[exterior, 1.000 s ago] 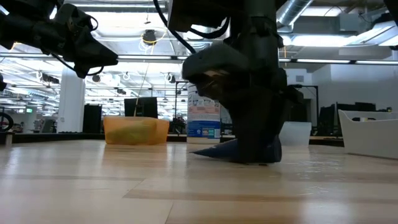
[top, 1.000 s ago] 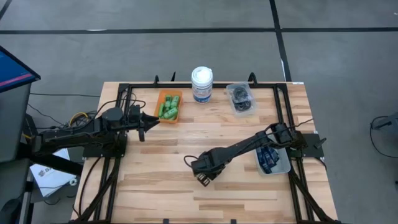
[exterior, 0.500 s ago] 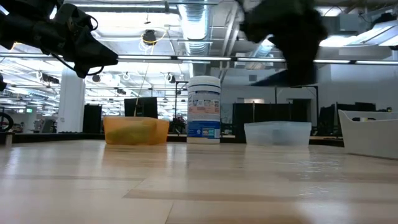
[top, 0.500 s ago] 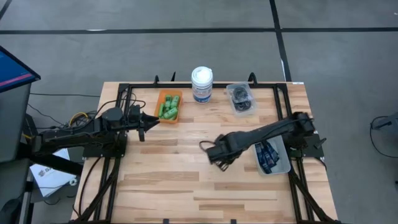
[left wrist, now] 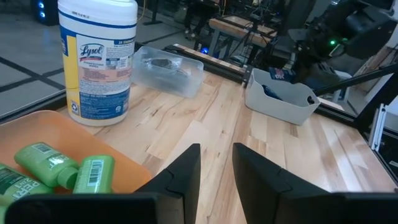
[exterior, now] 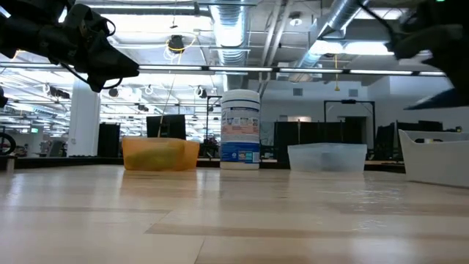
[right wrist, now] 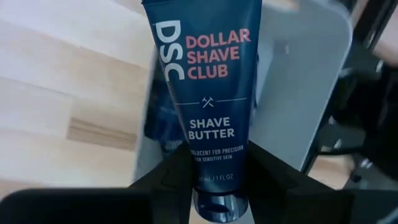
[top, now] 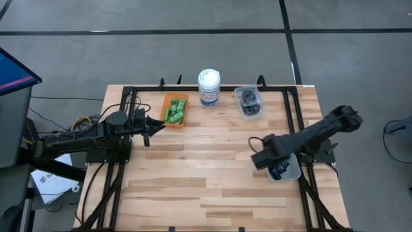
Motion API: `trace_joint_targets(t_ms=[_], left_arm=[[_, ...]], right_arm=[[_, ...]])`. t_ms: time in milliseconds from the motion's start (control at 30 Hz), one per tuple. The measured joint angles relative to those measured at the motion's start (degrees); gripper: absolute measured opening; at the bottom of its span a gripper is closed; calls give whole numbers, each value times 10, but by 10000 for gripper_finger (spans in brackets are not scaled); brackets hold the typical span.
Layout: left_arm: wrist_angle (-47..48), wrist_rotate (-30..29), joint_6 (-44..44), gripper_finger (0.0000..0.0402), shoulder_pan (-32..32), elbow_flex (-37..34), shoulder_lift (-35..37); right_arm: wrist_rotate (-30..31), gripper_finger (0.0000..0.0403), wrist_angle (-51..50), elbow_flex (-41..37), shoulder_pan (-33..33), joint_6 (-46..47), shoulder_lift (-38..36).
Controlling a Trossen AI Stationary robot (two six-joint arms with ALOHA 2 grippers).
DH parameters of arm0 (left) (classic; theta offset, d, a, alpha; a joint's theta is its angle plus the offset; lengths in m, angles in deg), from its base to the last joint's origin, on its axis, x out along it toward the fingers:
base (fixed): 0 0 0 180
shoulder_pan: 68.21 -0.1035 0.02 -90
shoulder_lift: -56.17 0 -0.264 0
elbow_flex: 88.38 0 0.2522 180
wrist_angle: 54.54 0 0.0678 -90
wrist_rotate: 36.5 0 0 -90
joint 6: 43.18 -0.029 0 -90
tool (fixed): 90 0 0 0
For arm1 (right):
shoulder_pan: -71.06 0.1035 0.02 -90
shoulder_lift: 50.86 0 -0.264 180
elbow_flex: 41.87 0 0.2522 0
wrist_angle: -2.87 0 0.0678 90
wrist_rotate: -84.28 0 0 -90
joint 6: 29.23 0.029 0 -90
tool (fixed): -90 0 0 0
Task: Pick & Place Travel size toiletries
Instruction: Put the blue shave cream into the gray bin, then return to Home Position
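Observation:
My right gripper (right wrist: 217, 186) is shut on a dark navy tube (right wrist: 208, 74) printed "Dollar Shave Club Shave Butter". It hangs above the far left corner of the pale bin (top: 291, 173) at the table's right, where more navy tubes (top: 278, 169) lie. My left gripper (top: 154, 125) waits by the orange bin (top: 174, 109) of green bottles (left wrist: 59, 165). Its fingers (left wrist: 186, 171) stand slightly apart with nothing between them. My right gripper pinches the tube at its cap end (right wrist: 216, 177) between the two fingers, one on each side edge. The fingers come from above, pointing steeply down. The tube sticks out sideways from them, about level, lifted clear.
A white canister with a blue label (top: 208, 87) stands at the far edge, between the orange bin and a clear bin (top: 249, 102) of black discs. Black frame rails (top: 293, 122) run along the table's sides. Bare wood (top: 193, 174) fills the middle and near part.
My right gripper has lifted the navy tube off the middle of the table and carried it toward the right edge, to above the pale bin. It has rolled its wrist and tipped to point more steeply down. The tube now hangs clear.

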Motion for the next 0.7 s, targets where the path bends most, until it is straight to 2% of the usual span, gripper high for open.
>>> trace_joint_targets(t_ms=[167,333,533,700], left_arm=[[0,0,0,89,0,0,0],[0,0,0,89,0,0,0],[0,0,0,89,0,0,0],[-2,0,0,89,0,0,0]], right_arm=[[-33,104,30,-53,51,81,-46],[-61,125,53,-85,94,129,-42],[-72,191,77,-97,110,131,-26],[-54,246,88,-94,109,121,-28]])
